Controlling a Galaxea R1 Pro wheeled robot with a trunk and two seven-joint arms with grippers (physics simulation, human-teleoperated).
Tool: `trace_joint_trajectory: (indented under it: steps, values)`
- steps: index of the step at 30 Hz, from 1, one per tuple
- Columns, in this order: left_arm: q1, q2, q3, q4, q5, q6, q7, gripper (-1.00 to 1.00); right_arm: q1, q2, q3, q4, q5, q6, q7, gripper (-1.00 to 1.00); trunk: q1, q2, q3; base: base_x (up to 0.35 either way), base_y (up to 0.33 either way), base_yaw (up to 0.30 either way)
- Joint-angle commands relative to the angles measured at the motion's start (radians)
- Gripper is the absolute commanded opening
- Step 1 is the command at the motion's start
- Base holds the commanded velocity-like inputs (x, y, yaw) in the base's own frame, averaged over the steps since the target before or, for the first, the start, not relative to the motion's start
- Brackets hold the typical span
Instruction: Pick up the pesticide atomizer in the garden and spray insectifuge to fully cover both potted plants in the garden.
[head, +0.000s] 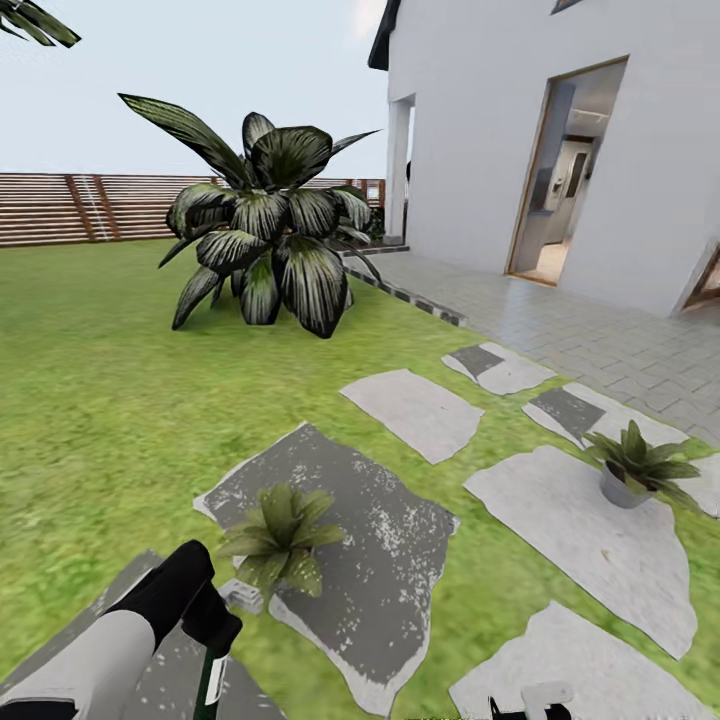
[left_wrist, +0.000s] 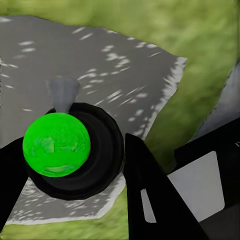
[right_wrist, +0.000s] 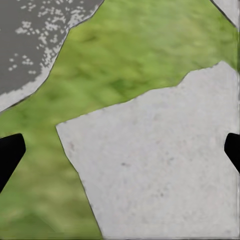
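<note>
Left gripper (left_wrist: 75, 165) clamped around slim dark green pesticide atomizer (head: 211, 680), right gripper's fingertips (right_wrist: 10, 150) wide apart over pale grey stepping stone (right_wrist: 160, 165), open lawn (head: 90, 400) alongside.

text: none readable | pesticide atomizer (head: 212, 685) label: too small to read

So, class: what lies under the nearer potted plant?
The nearer potted plant sits on a dark grey stepping stone set in the lawn. Its leaves cover the pot, so the contact itself is hidden.
</note>
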Motion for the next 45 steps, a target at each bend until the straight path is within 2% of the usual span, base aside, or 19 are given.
trace_joint_trajectory:
  steps: [1, 7, 15, 20, 22, 23, 26, 29, 35, 40, 45]
  values:
    - [0.0, 0.003, -0.004, 0.0, -0.006, 0.004, -0.009, -1.0, -0.001, 0.001, -0.006, 0.002, 0.011, -0.004, -0.004, 1.0, 0.0, 0.0, -0.001, 0.0, 0.0, -0.232]
    - [0.0, 0.012, -0.003, 0.011, -0.006, 0.004, -0.009, -1.0, -0.001, 0.001, -0.006, 0.002, 0.011, -0.004, -0.004, 1.0, 0.0, 0.0, -0.001, 0.0, 0.165, -0.079]
    - [0.0, 0.003, -0.003, 0.006, 0.0, 0.004, -0.009, -1.0, -0.001, 0.001, -0.006, 0.002, 0.01, -0.004, -0.004, 1.0, 0.0, 0.0, -0.001, 0.085, 0.299, -0.001]
    - [0.0, -0.002, -0.006, 0.036, 0.0, 0.002, -0.009, -1.0, -0.001, 0.001, -0.006, 0.002, 0.011, -0.004, -0.004, 1.0, 0.0, 0.0, -0.001, 0.041, 0.081, 0.0]
    - [0.0, -0.006, -0.006, 0.065, 0.0, -0.018, -0.009, -1.0, -0.001, 0.001, -0.006, 0.002, 0.011, -0.004, -0.004, 1.0, 0.0, 0.0, -0.001, 0.003, 0.006, 0.0]
    - [0.0, -0.008, -0.006, 0.098, -0.001, -0.056, -0.008, -1.0, -0.001, 0.001, -0.006, 0.002, 0.011, -0.004, -0.004, 1.0, 0.0, 0.0, -0.001, 0.001, 0.002, 0.0]
    - [0.0, -0.008, -0.004, 0.13, -0.001, -0.111, -0.004, -1.0, -0.001, 0.001, -0.006, 0.002, 0.011, -0.004, -0.004, 1.0, 0.0, 0.0, -0.001, 0.0, 0.0, 0.0]
    - [-0.001, -0.008, -0.001, 0.126, 0.0, -0.12, -0.001, -1.0, -0.001, 0.001, -0.006, 0.002, 0.011, -0.004, -0.004, 1.0, 0.0, 0.0, -0.001, 0.0, 0.0, 0.0]
    - [-0.02, -0.011, -0.004, 0.023, -0.003, -0.1, -0.004, -1.0, -0.001, -0.002, -0.006, 0.001, 0.009, -0.005, -0.005, 1.0, 0.0, 0.0, -0.001, 0.0, 0.0, 0.0]
    - [-0.008, -0.001, -0.013, 0.028, -0.007, -0.088, -0.003, -1.0, -0.001, -0.002, -0.006, 0.002, 0.009, -0.005, -0.005, 1.0, 0.0, 0.0, -0.001, 0.0, 0.0, -0.119]
    - [-0.007, 0.003, -0.008, 0.017, -0.007, -0.086, -0.002, -1.0, -0.001, -0.002, -0.006, 0.002, 0.008, -0.005, -0.005, 1.0, 0.0, 0.0, -0.001, -0.026, 0.014, -0.252]
